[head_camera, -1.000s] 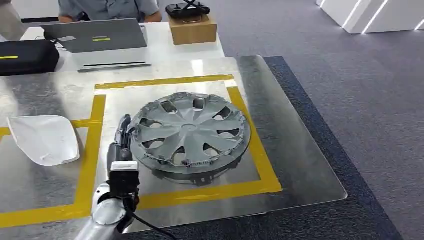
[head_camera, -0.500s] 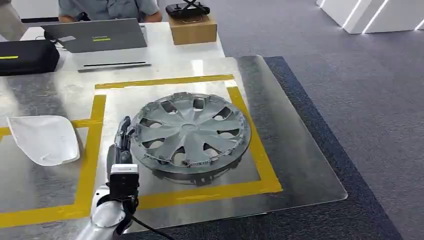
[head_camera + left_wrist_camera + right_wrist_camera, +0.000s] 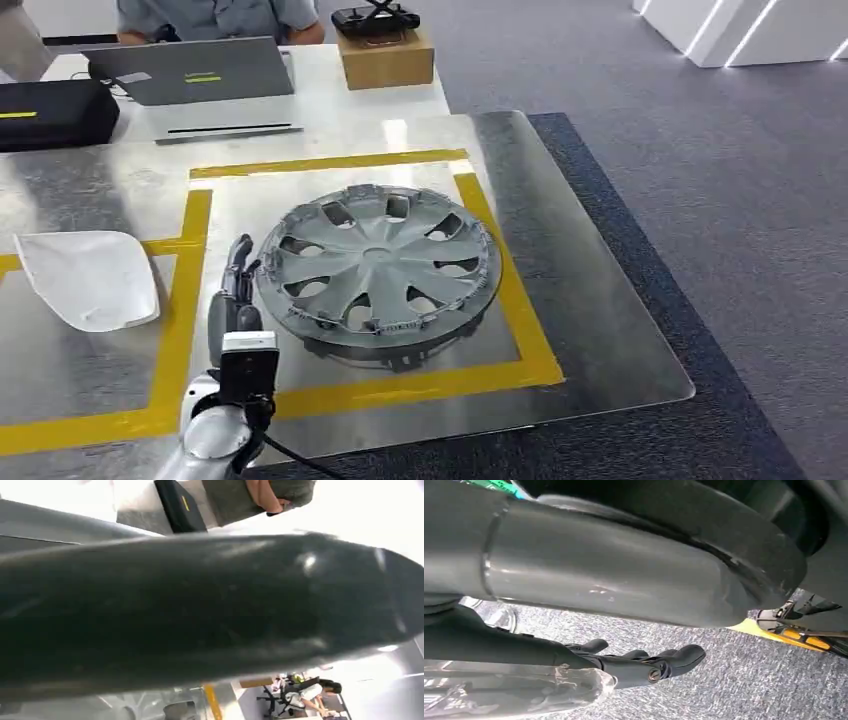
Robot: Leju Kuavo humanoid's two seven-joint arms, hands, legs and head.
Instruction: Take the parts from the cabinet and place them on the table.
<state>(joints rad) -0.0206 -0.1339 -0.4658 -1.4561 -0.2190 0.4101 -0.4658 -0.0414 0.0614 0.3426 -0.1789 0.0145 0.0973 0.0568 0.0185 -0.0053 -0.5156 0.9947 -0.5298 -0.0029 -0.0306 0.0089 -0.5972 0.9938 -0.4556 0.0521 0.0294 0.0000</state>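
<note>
since a second ago, settled lower: hubcap (image 3: 378, 268) now flatter on the metal sheet (image 3: 590, 330), near edge dropped closer to the surface, and left hand (image 3: 232, 295) slid back a little from the rim. lying face down inside the yellow tape square (image 3: 497, 265), roughly centred, just beside the left hand, which sits at the rim's left side with fingers straight and apart, holding nothing. hard to say whether fingertips touch the rim. right hand (image 3: 644, 665) hanging over grey carpet, fingers loosely extended, nothing in them.

judged as the end of the placing step: part set down, release about done. next move likely calls for drawing the left hand clear of the hubcap without nudging it off the tape square, then turning back toward the cabinet for another part.

counted: one hubcap; one white curved cover (image 3: 88, 277) well left of the hubcap, in the neighbouring taped area; one laptop (image 3: 190, 70), one cardboard box (image 3: 385, 57) and one black case (image 3: 55, 112) beyond the hubcap; one person (image 3: 215, 15) seated behind the laptop.
</note>
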